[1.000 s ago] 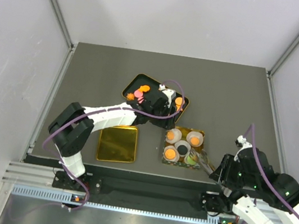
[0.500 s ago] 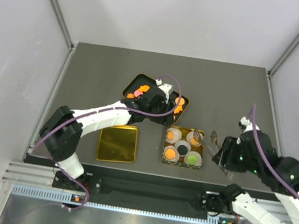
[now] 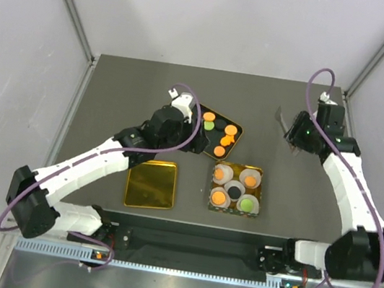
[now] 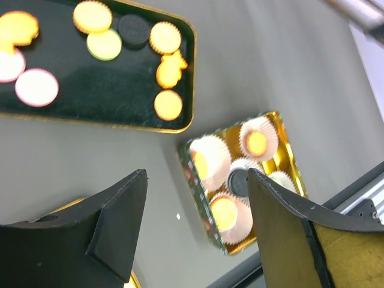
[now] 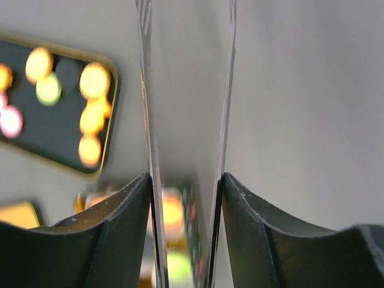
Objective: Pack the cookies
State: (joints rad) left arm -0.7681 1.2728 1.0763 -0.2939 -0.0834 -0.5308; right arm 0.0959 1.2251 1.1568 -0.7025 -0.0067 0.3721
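1. Grey counter (image 3: 113,88): cookies (image 4: 165,37) lie in the black tray (image 4: 108,90), more in paper cups (image 3: 249,177) on the gold tray (image 3: 261,173).
2. I see the left fingers (image 4: 120,222) released, nothing between them.
3. Right fingers (image 5: 120,234) grasp a pair of tongs (image 5: 186,120).

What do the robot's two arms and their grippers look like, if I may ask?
The left arm and right arm are slim white links with black joints and wrists, and a purple cable loops along each. The left gripper and right gripper each have two matte black, wedge-shaped fingers with flat inner faces.
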